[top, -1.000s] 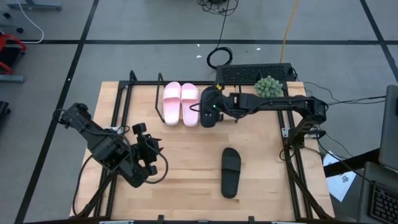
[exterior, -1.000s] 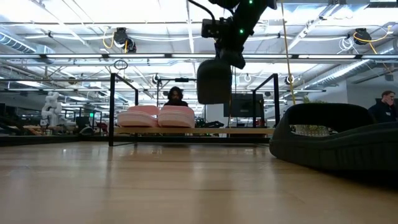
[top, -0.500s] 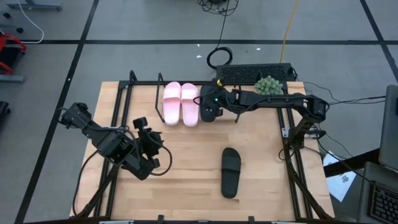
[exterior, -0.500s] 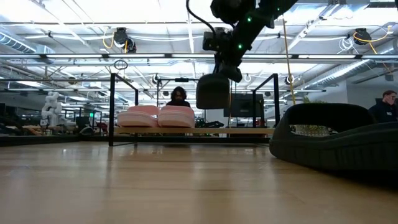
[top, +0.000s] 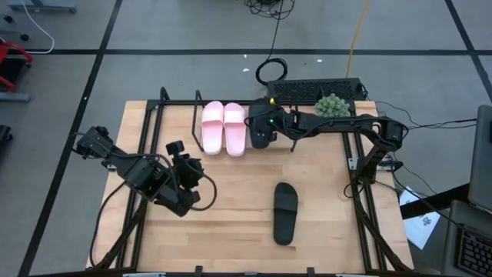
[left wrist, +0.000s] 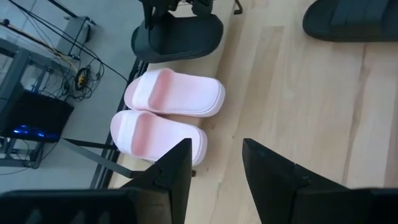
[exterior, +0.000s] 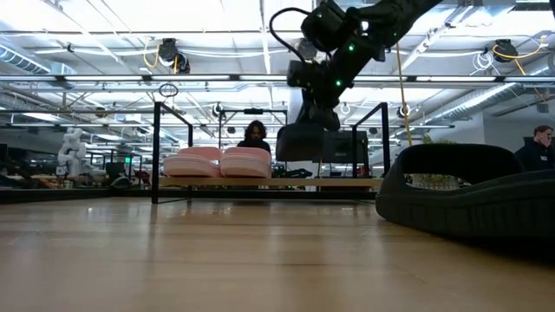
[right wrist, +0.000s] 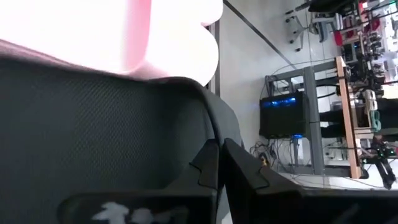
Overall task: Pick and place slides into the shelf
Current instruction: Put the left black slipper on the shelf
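Observation:
The pale pink pair (top: 224,128) (exterior: 217,162) (left wrist: 168,115) lies side by side, soles down, on the shelf's wooden board (exterior: 347,183), framed by black rods (top: 164,100). My right gripper (top: 270,121) (exterior: 319,106) reaches in from the table's right and is shut on a black slide (top: 259,131) (exterior: 303,141) that hangs over the shelf just right of the pink pair. The other black slide (top: 285,213) (exterior: 468,199) (left wrist: 351,18) lies flat on the tabletop. My left gripper (top: 184,173) (left wrist: 214,168) is open above the table's left half, touching nothing. My right gripper pinches the black slide by the edge of its textured strap (right wrist: 186,118) between its two fingers (right wrist: 208,165). It comes at the slide from above and from the table's right. The slide hangs below the gripper, lifted clear of the shelf board, close beside the right pink slide.
A black keyboard-like box (top: 315,90) and a green bunch (top: 330,105) sit at the table's far edge behind the shelf. Cables run over the floor beyond. Bare board remains on the shelf right of the held slide (exterior: 355,183). People show in the room behind (exterior: 253,134).
My right gripper has carried the black slide toward the table's far edge and lowered it closer to the shelf board, beside the pink pair. My left gripper has moved a little toward the far edge, staying open. The other slides have stayed put.

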You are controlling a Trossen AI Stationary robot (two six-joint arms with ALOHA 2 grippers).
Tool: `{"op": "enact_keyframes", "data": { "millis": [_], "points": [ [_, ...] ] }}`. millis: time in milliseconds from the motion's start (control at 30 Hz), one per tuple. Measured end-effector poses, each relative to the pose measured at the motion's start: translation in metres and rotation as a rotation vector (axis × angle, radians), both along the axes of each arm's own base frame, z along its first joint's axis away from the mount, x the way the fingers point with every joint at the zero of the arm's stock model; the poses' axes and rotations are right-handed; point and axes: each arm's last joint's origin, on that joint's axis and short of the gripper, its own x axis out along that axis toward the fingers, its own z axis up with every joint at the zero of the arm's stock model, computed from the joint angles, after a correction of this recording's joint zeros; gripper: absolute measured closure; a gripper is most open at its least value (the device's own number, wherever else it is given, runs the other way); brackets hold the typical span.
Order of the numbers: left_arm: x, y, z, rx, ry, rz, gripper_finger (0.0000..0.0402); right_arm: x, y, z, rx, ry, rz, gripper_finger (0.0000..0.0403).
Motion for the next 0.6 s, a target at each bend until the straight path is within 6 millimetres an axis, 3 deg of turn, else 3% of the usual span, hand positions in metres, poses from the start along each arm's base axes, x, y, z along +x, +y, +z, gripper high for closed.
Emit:
{"op": "enact_keyframes", "data": {
  "millis": [167,600],
  "points": [
    [0.0016,0.0032,0.0000,0.000,0.000,0.013,0.0256,-0.0028,-0.0037,-0.0074,-0.021,-0.021,-0.001,0.0403],
    [0.0042,0.0086,0.0000,0.001,0.001,0.035,0.0256,-0.0023,-0.0104,-0.0050,-0.011,-0.080,0.023,0.0403]
  ]
}}
